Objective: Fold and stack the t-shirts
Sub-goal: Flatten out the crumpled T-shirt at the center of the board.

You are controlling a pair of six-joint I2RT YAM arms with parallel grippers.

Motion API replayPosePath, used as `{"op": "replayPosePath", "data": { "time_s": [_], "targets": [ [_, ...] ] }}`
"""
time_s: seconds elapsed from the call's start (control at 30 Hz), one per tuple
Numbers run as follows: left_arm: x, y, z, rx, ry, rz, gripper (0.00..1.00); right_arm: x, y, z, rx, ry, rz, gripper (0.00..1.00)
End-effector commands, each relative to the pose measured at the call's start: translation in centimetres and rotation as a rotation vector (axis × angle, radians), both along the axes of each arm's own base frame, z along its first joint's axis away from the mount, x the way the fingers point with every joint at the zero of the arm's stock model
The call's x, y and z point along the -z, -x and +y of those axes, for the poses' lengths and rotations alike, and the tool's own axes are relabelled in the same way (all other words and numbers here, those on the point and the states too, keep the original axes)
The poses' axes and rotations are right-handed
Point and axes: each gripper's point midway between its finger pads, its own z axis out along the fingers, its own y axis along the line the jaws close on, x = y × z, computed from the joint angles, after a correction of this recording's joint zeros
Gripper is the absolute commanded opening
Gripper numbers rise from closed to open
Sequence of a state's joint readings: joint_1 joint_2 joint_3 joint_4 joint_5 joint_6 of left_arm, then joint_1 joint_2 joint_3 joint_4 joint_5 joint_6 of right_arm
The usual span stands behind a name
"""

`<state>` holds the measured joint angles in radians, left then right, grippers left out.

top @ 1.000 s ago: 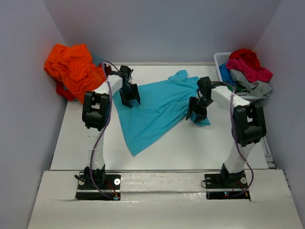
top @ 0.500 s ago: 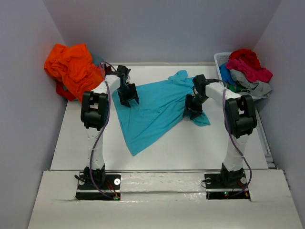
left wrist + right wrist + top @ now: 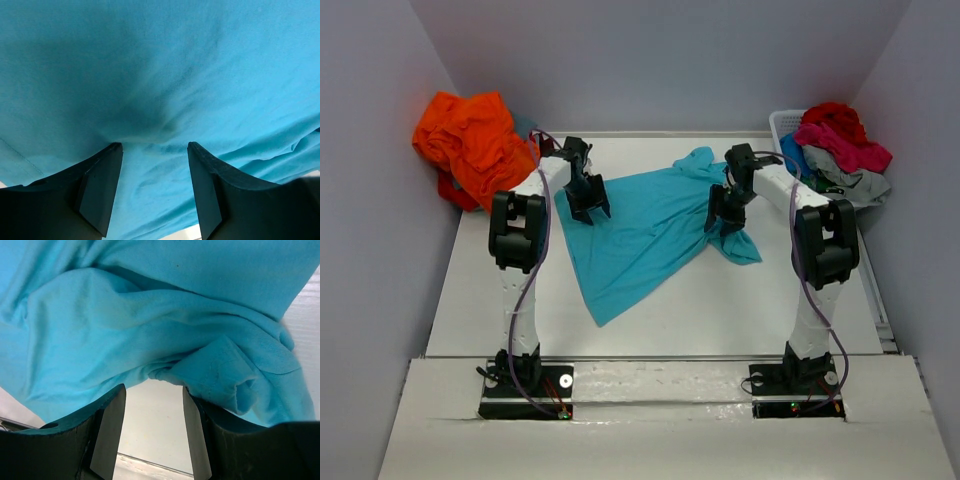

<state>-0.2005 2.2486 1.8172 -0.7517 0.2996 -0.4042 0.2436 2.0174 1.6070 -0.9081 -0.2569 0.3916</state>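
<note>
Honestly, this one's barely started. One turquoise short-sleeved cloth t-shirt (image 3: 640, 235) lies opened out but crooked on the white worktop (image 3: 720, 310). It's in the middle and closer to the far edge, with one long corner pointing toward the near edge. No fold in it yet that I can see, just wrinkles and a rolled-up lump on its right side, which looks like a sleeve in the right wrist view.

The left tool (image 3: 590, 210) is down on the shirt's left part with its fingers spread. The cloth runs under and past the tips, nothing pinched. The right tool (image 3: 723, 222) sits over that lumpy right side, also spread, with bare worktop showing between the fingers, so it's not gripping either.

Everything else is waiting. There's a crumpled heap of orange cloth shirts (image 3: 470, 140) at the far left corner, spilling past the left edge. A white slatted plastic basket (image 3: 782, 125) at the far right corner is stuffed with a red shirt (image 3: 832, 115), a pink shirt (image 3: 850, 150) and a light grey shirt (image 3: 860, 183). None of those look folded, and there's no neat stack anywhere. My guess: we're at the flattening stage for shirt number one, then comes folding it, then the whole rest of the pile.
</note>
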Motion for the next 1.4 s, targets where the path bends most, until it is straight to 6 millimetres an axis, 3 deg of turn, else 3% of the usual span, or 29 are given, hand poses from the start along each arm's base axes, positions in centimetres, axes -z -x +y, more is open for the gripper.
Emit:
{"op": "replayPosePath", "data": {
  "time_s": [0.0, 0.13, 0.47, 0.7, 0.8, 1.1, 1.37],
  "targets": [
    [0.6, 0.1, 1.5, -0.005, -0.034, 0.008, 0.67, 0.3, 1.1, -0.1, -0.019, 0.016, 0.007, 0.55],
    [0.7, 0.2, 1.5, -0.004, -0.032, 0.014, 0.67, 0.1, 1.6, -0.6, -0.022, 0.034, 0.001, 0.55],
    [0.9, 0.3, 1.9, -0.013, -0.030, 0.021, 0.67, 2.1, 1.6, -1.9, 0.009, 0.111, 0.011, 0.53],
    [0.9, 0.4, 1.8, -0.010, -0.025, 0.018, 0.67, 4.0, 1.6, -1.2, 0.009, 0.099, 0.045, 0.27],
    [0.8, 0.4, 1.8, -0.010, -0.023, 0.017, 0.67, 4.6, 2.0, -0.9, -0.005, 0.105, 0.058, 0.24],
    [0.9, 0.5, 2.2, -0.018, -0.020, 0.021, 0.67, 5.9, 3.7, -0.4, -0.040, 0.124, 0.098, 0.27],
    [0.9, 0.6, 2.1, -0.018, -0.018, 0.023, 0.67, 6.1, 4.7, -1.6, -0.035, 0.217, 0.094, 0.30]
  ]
}}
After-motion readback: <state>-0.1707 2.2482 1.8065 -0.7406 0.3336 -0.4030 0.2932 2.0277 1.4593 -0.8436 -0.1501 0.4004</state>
